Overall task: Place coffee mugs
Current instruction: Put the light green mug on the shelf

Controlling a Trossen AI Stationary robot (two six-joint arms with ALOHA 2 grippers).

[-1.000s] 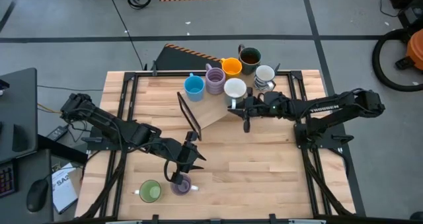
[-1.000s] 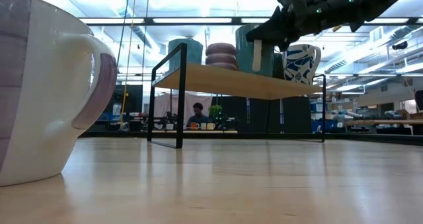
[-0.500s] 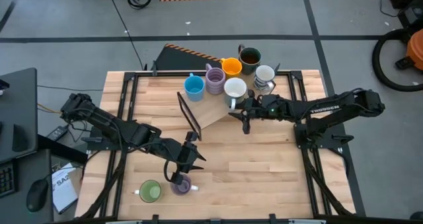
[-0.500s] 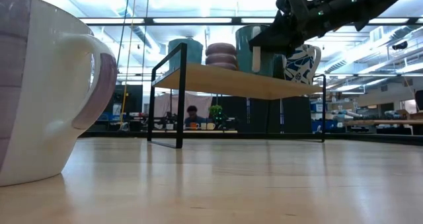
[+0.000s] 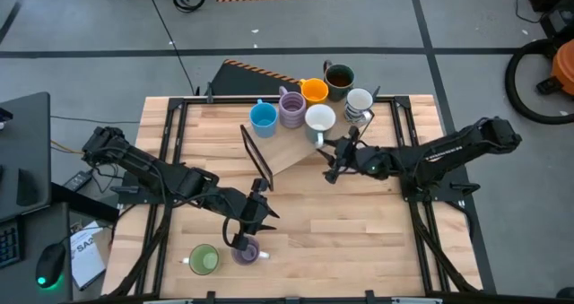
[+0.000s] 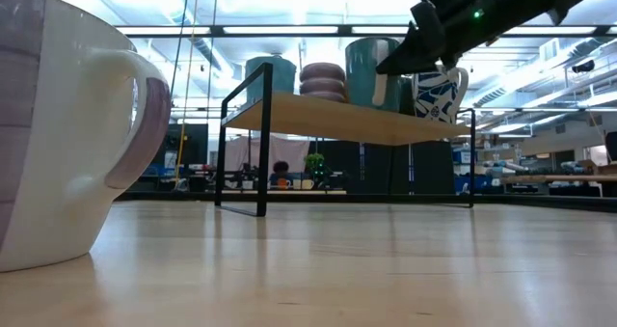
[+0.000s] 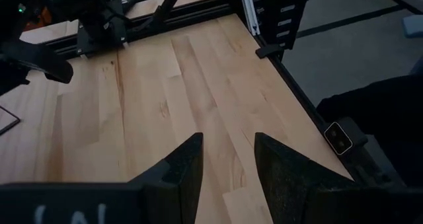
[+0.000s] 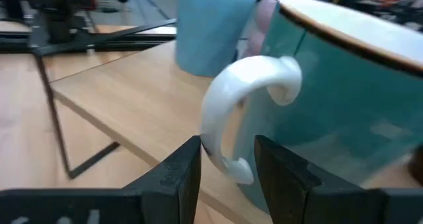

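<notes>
A low wooden shelf (image 5: 285, 153) stands on the table's far half. On it stand a blue mug (image 5: 263, 118), a purple mug (image 5: 291, 108), an orange mug (image 5: 314, 91), a dark mug (image 5: 339, 76), a patterned white mug (image 5: 359, 100) and a teal mug with a white inside (image 5: 319, 119). My right gripper (image 5: 330, 159) is open just off the teal mug's white handle (image 8: 241, 112), touching nothing. A green mug (image 5: 204, 259) and a second purple mug (image 5: 246, 250) stand on the table near its front edge. My left gripper (image 5: 254, 216) hangs open above that purple mug.
The shelf's dark metal legs (image 6: 227, 153) stand on the table, with open room beneath the board. Black frame rails (image 5: 408, 152) run along the table's sides. Bare wood (image 5: 350, 223) lies between the shelf and the front edge.
My right gripper has opened, drawn back from the teal mug's handle toward the table's right and near edges, and swung round. The teal mug stays upright on the shelf. My left arm has kept still.
</notes>
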